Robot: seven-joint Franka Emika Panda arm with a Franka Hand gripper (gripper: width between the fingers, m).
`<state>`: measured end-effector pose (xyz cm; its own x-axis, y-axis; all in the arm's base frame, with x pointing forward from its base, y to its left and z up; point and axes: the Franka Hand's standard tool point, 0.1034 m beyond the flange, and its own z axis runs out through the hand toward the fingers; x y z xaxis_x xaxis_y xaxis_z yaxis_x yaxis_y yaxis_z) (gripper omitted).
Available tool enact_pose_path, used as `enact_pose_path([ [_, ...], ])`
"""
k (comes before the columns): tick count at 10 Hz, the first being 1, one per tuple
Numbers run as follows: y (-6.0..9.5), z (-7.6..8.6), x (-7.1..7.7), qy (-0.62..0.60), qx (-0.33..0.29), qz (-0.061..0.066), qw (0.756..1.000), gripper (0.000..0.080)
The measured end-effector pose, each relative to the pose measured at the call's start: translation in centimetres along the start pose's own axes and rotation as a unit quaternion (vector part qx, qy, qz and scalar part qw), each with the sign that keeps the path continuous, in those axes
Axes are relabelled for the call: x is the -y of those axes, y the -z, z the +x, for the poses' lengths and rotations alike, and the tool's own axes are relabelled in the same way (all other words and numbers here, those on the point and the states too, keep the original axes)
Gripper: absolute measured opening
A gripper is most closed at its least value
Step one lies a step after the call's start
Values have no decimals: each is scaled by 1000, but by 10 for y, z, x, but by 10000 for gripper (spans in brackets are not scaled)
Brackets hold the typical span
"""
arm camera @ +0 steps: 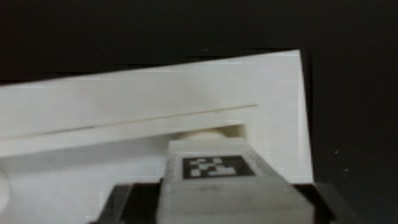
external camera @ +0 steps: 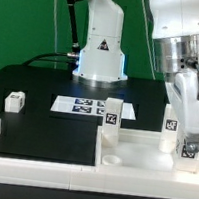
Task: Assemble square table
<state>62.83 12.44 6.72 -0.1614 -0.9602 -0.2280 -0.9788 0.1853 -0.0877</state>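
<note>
- Exterior view: a white plastic square slab with rounded corner recesses [external camera: 146, 152] lay flat on the black table [external camera: 44, 126]. It sat at the front, toward the exterior view's right, just behind the long white border rail [external camera: 39, 166].
- A first leg [external camera: 112, 113], a small white block with a black-and-white square tag, stood upright at the slab's corner on the exterior view's left.
- A second leg [external camera: 171, 123], a similar tagged white block, stood upright on the slab farther to the exterior view's right. The two-finger gripper [external camera: 178, 115] of the white arm was closed around it.
- A third leg [external camera: 15, 100], also a small white tagged block, lay alone on the table at the exterior view's left, well apart from the slab.
- The marker board [external camera: 93, 107], thin, flat and white, lay on the table behind the slab and in front of the white robot base [external camera: 100, 57].
- Wrist view: the tagged face of the second leg sat between the two dark fingers [arm camera: 135, 205], which pressed against it from both sides.
- The slab spread as a broad white surface beyond the leg, with black table past its edge.
- The leg's far end met the slab at a small rounded recess [arm camera: 222, 128]. Whether it was seated inside could not be told.
</note>
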Motion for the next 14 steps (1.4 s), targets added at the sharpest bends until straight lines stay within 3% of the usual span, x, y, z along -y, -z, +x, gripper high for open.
enact_pose_path([
  [3,0,-1,-1,18,-3,-3,1000,294],
  [4,1,-2,-3,112,-7,-11,994,467],
  [5,2,-1,-3,232,-11,-20,972,606],
  [6,2,0,-5,316,-8,-32,948,636],
  [8,1,2,-5,381,-6,-34,924,647],
  [9,1,4,-5,452,-9,-37,891,649],
  [12,2,12,1,663,-30,-51,747,649],
  [14,2,12,0,649,-31,-51,758,649],
])
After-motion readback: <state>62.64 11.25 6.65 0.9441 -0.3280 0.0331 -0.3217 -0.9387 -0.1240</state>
